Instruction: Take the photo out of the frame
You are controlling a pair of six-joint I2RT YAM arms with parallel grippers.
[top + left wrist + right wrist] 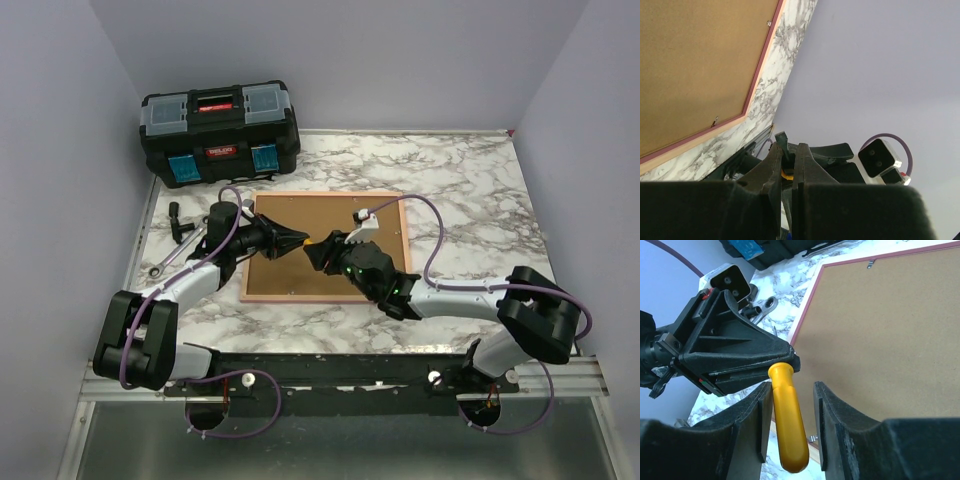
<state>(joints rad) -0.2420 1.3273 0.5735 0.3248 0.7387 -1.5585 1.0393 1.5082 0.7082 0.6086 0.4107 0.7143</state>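
The right gripper [792, 390] is holding its black padded fingers [762, 425] spread on either side of a smooth yellow plastic tool handle [787, 430]; a gap is showing on one side, so it is not pinching yet. The left gripper [790, 359] is pressing its fingers together on the far end of that tool, hiding the working tip. Beneath both, the thin pink rectangular picture frame [804, 307] is lying face down on the white-and-grey marbled table [470, 190]; the brown fibreboard backing board [890, 340] is filling it, under small metal clips [871, 262]. The photo is showing nowhere; presumably it is lying under that board.

If the left gripper is releasing before the right is bearing on the handle, the tool is likely dropping onto the board. An off-centre squeeze on so round and slick a handle could be twisting it askew, spoiling any later prying at the clips.

The right wrist view alone is showing the handle and the gap. The left wrist view is giving only a yellow sliver between its pressed fingers. The top view alone is showing the frame's whole outline; it is also showing the black plastic toolbox [220, 135] standing beyond it.
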